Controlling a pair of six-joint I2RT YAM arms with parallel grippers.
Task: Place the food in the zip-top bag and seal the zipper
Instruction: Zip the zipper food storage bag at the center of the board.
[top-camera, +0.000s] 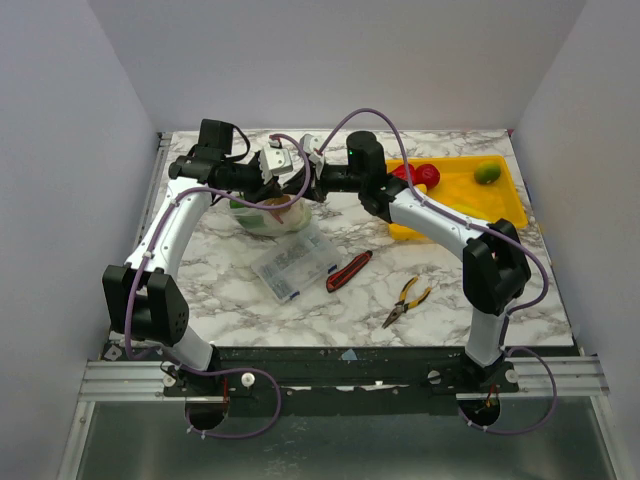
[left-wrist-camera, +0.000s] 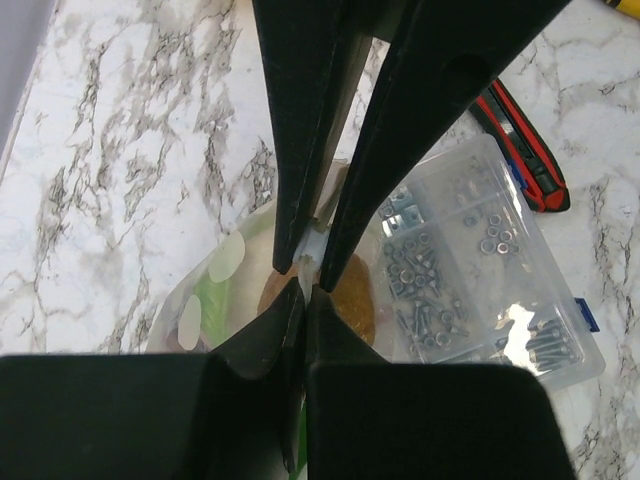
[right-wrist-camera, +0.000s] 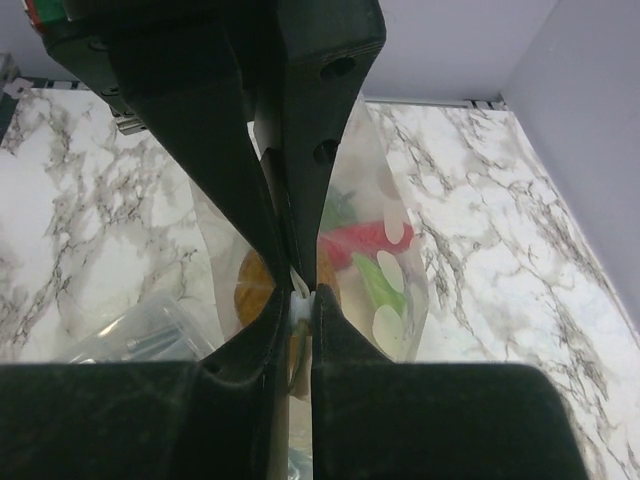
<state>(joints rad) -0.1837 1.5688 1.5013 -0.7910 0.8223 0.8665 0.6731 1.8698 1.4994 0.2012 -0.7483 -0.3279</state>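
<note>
At the far left of the marble surface (top-camera: 240, 290), the zip-top bag (top-camera: 268, 218) is held up by its top edge, its bottom resting on the marble; the left gripper (left-wrist-camera: 308, 262) is closed tight on that edge, with a pale sliver of the zipper (left-wrist-camera: 313, 243) pinched between its black fingers; the right gripper (right-wrist-camera: 300, 290) is likewise clamped together on the bag's upper rim, and the two are seen almost touching from above; whether the seal is pressed shut along its whole length cannot be told, since the fingers cover it. Inside the clear plastic, a red piece (right-wrist-camera: 350, 240), a green piece (right-wrist-camera: 378, 285) and an orange piece (right-wrist-camera: 250, 290) are seen bunched together at the bottom, with white round spots printed on the bag's wall. Just beside the bag, on its near side, a clear compartment box (top-camera: 295, 265) of screws and nuts is laid flat; a red and black box cutter (top-camera: 348, 271) is placed next to it on the right, and a pair of yellow-handled pliers (top-camera: 407, 301) lies nearer the arms' bases. At the far right, a yellow tray (top-camera: 460, 200) is set, with a second red piece (top-camera: 420, 175) and a round green fruit (top-camera: 487, 172) left in it, well apart from the bag.
</note>
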